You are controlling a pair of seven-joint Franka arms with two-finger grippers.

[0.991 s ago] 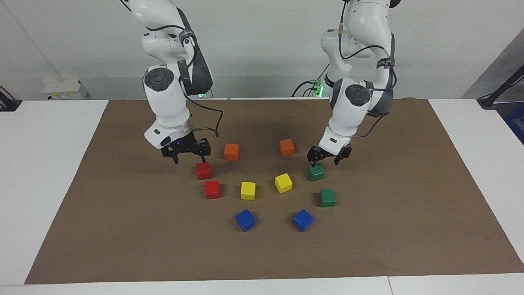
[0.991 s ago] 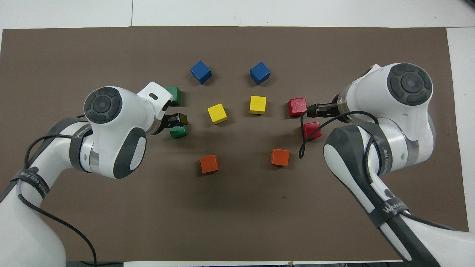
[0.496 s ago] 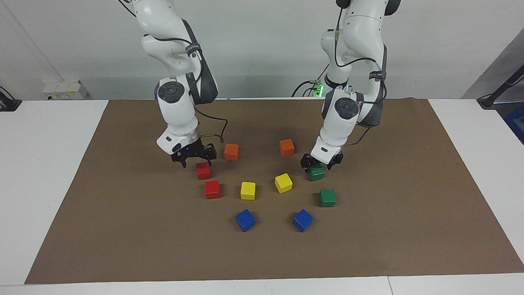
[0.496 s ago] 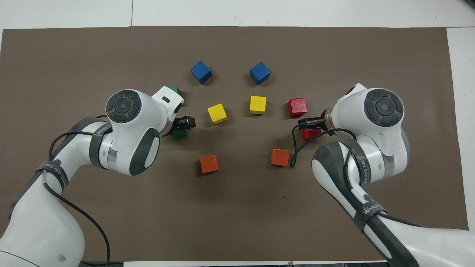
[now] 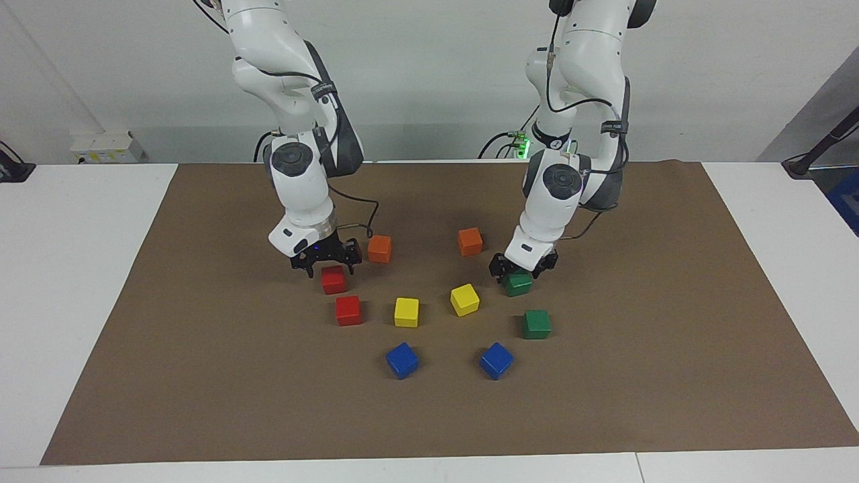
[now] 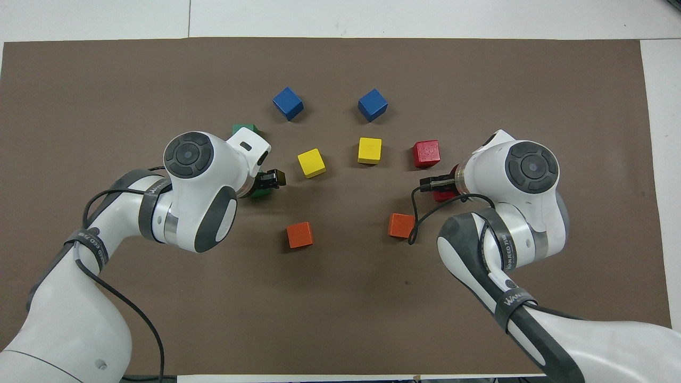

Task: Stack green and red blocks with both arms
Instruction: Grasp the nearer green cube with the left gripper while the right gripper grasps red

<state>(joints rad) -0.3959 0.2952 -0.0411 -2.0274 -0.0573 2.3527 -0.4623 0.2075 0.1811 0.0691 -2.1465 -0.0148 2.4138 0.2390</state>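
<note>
Now ten small glossy cubes lie on the brown paper mat (image 5: 671,376). The two bright red cubes sit toward the right arm's end: one (image 5: 333,280) just beneath the right gripper (image 5: 325,263), the second red cube (image 5: 348,310) beside it, farther from the robots. The two dark green cubes sit toward the left arm's end: one (image 5: 518,284) under the left gripper (image 5: 521,268), the second green cube (image 5: 537,324) farther from the robots. The right gripper's black fingers are spread, straddling the top of its red cube without clasping it. The left gripper sits low on its green cube; its fingers are open, not gripping. Two yellow cubes (image 5: 406,312) lie between the pairs, two orange cubes (image 5: 379,249) nearer the robots, two blue cubes (image 5: 402,360) farthest
</note>
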